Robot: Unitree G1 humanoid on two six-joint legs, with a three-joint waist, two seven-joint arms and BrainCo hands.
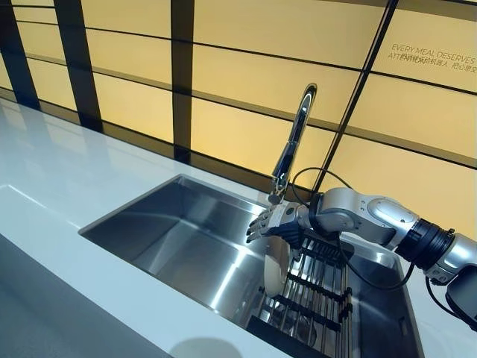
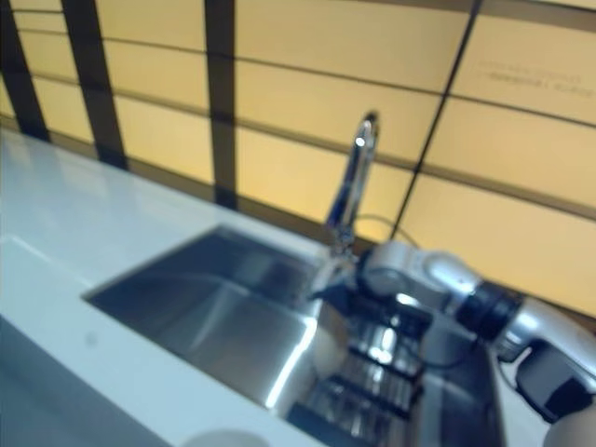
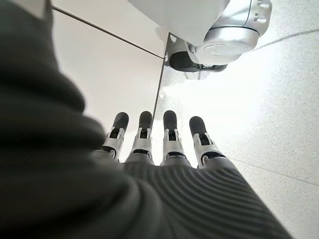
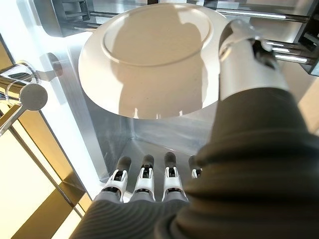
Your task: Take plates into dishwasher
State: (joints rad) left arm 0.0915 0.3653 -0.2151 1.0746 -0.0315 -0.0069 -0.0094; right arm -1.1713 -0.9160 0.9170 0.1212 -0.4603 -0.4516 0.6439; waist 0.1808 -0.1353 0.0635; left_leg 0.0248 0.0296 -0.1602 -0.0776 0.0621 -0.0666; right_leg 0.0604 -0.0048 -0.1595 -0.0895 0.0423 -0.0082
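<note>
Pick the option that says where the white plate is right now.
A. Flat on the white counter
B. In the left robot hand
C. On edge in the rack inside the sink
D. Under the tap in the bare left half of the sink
C: the white plate stands on edge in the dark rack in the sink, with the right robot hand open beside it.

The right arm reaches in from the right with its right hand [image 1: 277,222] held out, fingers [image 4: 144,179] straight and thumb apart, while the left hand [image 3: 164,149] hangs low, its fingers straight too.
</note>
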